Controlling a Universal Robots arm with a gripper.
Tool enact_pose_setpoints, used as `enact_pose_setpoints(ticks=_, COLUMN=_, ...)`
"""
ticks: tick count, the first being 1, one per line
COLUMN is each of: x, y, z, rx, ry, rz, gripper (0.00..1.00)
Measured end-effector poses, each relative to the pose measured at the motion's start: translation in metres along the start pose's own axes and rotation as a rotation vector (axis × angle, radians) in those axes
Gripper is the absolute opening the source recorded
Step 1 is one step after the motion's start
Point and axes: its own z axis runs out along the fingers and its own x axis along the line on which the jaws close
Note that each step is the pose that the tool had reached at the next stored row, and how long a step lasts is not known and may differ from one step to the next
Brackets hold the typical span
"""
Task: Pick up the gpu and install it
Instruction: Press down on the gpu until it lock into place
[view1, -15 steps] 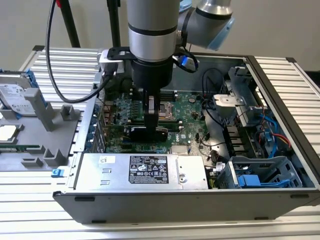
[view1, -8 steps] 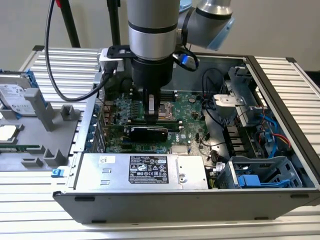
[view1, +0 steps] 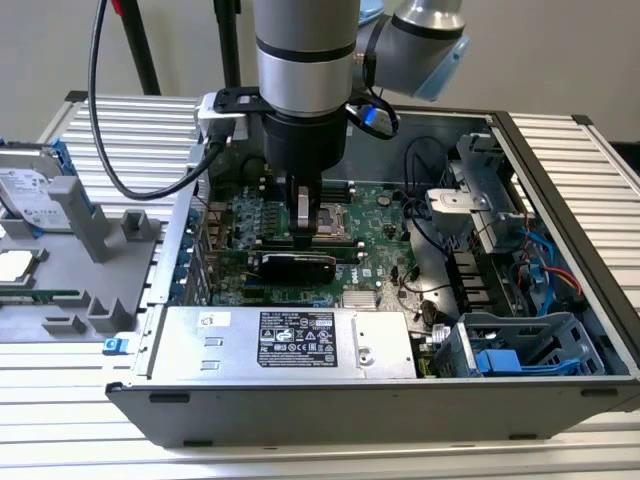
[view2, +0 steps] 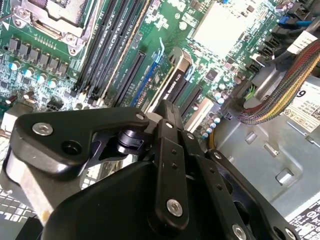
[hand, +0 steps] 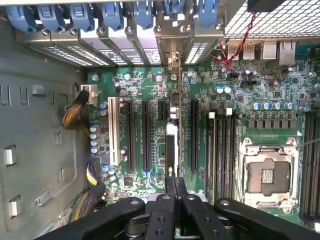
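**Card standing edge-on among the motherboard slots**

In the first wrist view the pincer (hand: 175, 186) has its black fingers (hand: 170, 184) pressed together on nothing, near the gpu (hand: 174, 120), seen edge-on as a thin strip running up toward the rear brackets. It stands over the motherboard (hand: 240, 95), between long black expansion slots (hand: 145, 135). An empty processor socket (hand: 269, 172) lies to one side; blue retention clips (hand: 112, 15) line the chassis edge.

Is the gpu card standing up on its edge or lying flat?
Standing on edge. The gpu appears thin, edge-on among the motherboard slots, not held by the gripper.
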Motion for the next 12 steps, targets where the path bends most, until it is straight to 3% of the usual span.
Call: enact_pose_setpoints(ticks=12, x=0.0002, y=-0.0002, z=-0.0050, rx=0.0008, ry=0.0001, rz=0.000, gripper=0.00)
